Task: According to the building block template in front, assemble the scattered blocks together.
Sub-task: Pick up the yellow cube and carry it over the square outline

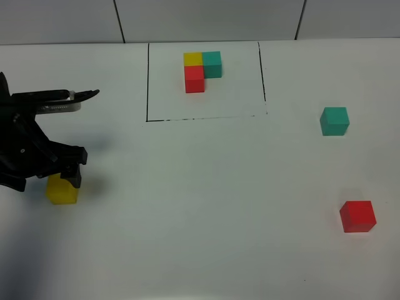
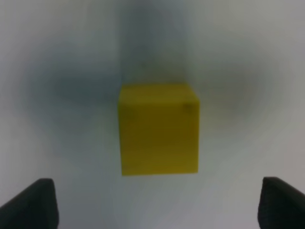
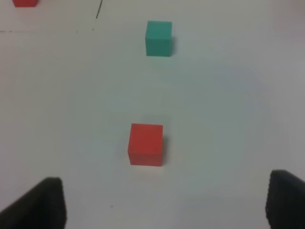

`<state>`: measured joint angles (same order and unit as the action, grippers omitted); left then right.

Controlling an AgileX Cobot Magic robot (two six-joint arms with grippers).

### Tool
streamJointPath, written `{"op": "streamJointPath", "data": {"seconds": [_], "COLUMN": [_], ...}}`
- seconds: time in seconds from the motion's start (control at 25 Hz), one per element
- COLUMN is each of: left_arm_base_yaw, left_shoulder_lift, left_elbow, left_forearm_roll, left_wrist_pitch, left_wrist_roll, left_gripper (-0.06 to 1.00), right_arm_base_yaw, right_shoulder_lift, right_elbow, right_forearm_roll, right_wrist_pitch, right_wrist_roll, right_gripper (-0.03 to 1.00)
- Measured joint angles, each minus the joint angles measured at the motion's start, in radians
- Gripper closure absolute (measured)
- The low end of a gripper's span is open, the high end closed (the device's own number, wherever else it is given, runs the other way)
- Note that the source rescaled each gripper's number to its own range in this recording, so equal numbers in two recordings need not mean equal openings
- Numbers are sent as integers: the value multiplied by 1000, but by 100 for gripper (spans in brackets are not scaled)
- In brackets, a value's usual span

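Yellow block (image 2: 158, 129), likely light and rigid, sits beneath the left pincer (image 2: 156, 204), spread wide, empty; opposite flat faces suit gripping.

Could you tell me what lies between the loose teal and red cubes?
Nothing: between the teal cube and red cube the table is bare, in the high and right wrist views.

My left arm (image 1: 28, 147) comes in from the left edge of the high view, black, bent, wrist tipped downward and low. My left gripper (image 2: 157, 205): jaws spread wide, two dark fingertips (image 2: 33, 205) well apart, gripping nothing. My right gripper (image 3: 164, 202): jaws likewise wide apart, looking down at a slant, gripping nothing
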<state>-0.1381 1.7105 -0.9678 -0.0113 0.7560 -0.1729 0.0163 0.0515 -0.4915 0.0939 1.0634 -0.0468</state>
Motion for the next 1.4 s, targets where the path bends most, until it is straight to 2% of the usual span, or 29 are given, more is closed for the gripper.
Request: {"op": "streamJointPath", "data": {"seconds": [0.24,0.52,0.64,0.72,0.8,0.88,0.96,1.2,1.4], "left_arm_base_yaw": [0,0,0,0,0,0,0,0,-28], "left_shoulder_lift": [60,125,138,139,139,139,139,139,141], "left_elbow": [0,0,0,0,0,0,0,-6,-76], "left_forearm_roll": [1,1,0,0,0,0,0,1,1], "left_wrist_pitch": [-64,-84,-87,-88,-88,-88,-85,-78,-14], "left_wrist_roll": [-24,-28,-28,-28,-28,-28,-28,-8,122], "left_gripper": [-2,-2,3,12,28,57,93,94,94], "right_arm_base_yaw": [0,0,0,0,0,0,0,0,0], "right_shoulder_lift": [0,0,0,0,0,0,0,0,0], "right_elbow": [0,0,0,0,0,0,0,0,0], "right_forearm_roll": [0,1,1,1,1,1,1,1,1], "right_wrist_pitch": [0,0,0,0,0,0,0,0,0], "right_wrist_roll": [1,1,1,1,1,1,1,1,1], "right_gripper": [25,25,25,25,25,25,25,25,25]}}
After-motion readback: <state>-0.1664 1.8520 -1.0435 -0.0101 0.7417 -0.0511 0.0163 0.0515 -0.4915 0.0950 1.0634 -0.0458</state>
